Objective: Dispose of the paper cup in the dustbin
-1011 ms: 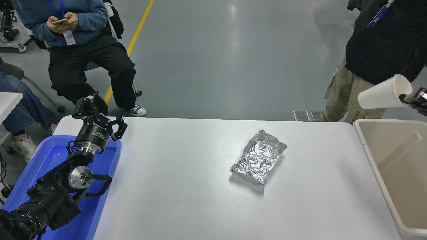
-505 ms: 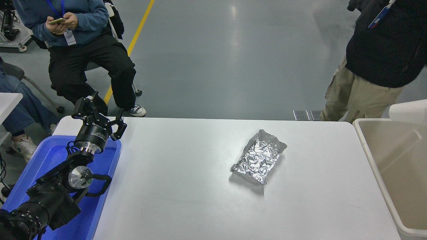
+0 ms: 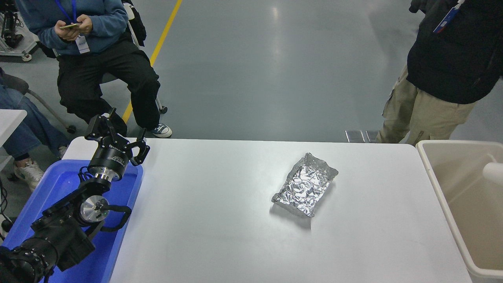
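Parking at the lower left, our left end effector (image 3: 118,135) hangs above the blue tray (image 3: 122,196), fingers spread around nothing. Our right end effector lies outside the frame. At the right edge, the paper cup (image 3: 494,173) shows over the dustbin (image 3: 440,188). A foil packet (image 3: 305,184) lies mid-surface (image 3: 212,220).

Paper cup (image 3: 493,173) – over the dustbin (image 3: 440,188).
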Robot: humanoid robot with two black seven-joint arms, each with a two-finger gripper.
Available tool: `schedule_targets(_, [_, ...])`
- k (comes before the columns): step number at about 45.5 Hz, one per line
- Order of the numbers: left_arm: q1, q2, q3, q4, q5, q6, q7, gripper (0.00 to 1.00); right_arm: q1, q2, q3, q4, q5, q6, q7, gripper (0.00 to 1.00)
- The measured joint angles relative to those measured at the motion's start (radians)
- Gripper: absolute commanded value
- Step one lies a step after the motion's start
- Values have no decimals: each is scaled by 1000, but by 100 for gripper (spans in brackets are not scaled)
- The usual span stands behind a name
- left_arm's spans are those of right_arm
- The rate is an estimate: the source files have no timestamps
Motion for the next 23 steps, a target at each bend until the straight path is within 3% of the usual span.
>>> schedule_targets(23, [0,0,0,0,0,0,0,100,-16,168,133,-165,20,-90,-4,0])
